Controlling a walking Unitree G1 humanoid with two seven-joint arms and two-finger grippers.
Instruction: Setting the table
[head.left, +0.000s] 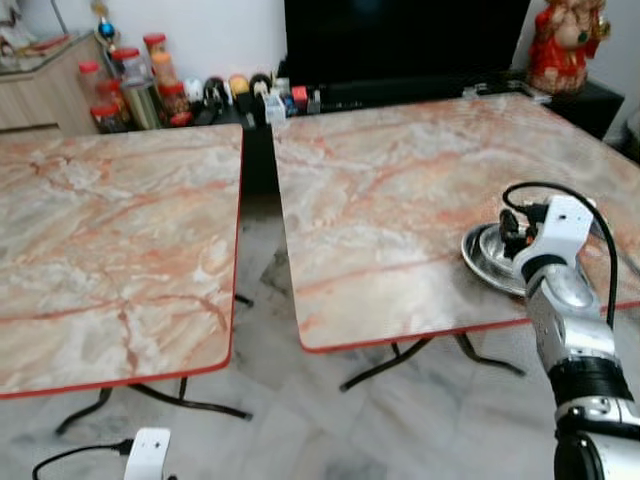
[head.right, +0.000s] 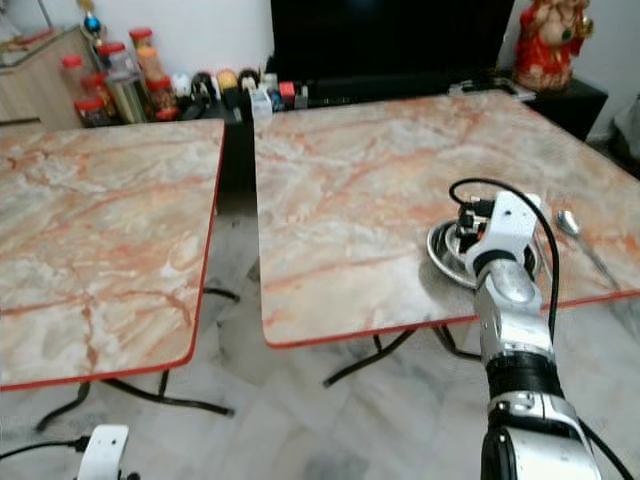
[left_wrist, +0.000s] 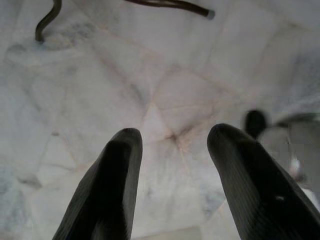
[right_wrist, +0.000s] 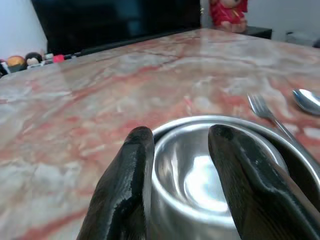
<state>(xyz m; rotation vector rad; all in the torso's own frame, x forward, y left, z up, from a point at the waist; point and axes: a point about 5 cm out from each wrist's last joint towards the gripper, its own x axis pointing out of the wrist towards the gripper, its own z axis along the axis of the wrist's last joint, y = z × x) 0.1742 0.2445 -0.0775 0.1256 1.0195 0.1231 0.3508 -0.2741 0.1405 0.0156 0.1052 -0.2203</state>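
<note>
— Two marble-topped tables with red edging stand side by side on a pale tiled floor (head.left: 300, 400), a narrow gap between them. What sits on them?

— Taking the right table (head.left: 400, 190) as a clock face seen from the robot, the left table (head.left: 110, 240) lies off at nine o'clock, its top bare as far as it shows. Beyond both, at twelve o'clock, a black television (head.left: 400, 40) stands on a low dark unit, with a row of jars (head.left: 130, 85) and small bottles toward eleven o'clock and a red figurine (head.left: 568, 40) at about one o'clock.

— And the dishes?

— At about four o'clock on the right table, near its front edge, a steel plate (head.right: 445, 250) lies flat with a steel bowl (right_wrist: 200, 175) standing upright inside it. A fork (right_wrist: 265, 112) lies just beside the plate, farther toward three o'clock, and a spoon (head.right: 570, 222) lies just beyond the fork.

— Where is the right gripper (right_wrist: 180, 150)?

— Right over the bowl's near rim. Its two black fingers (right_wrist: 130, 185) are spread apart, one outside the bowl's wall and one over its hollow. Whether they touch the steel, I cannot tell.

— And the left gripper (left_wrist: 172, 145)?

— Hanging low beside the left table, fingers spread wide and holding nothing, with floor tiles and a dark table leg (left_wrist: 170, 5) beyond them.
</note>
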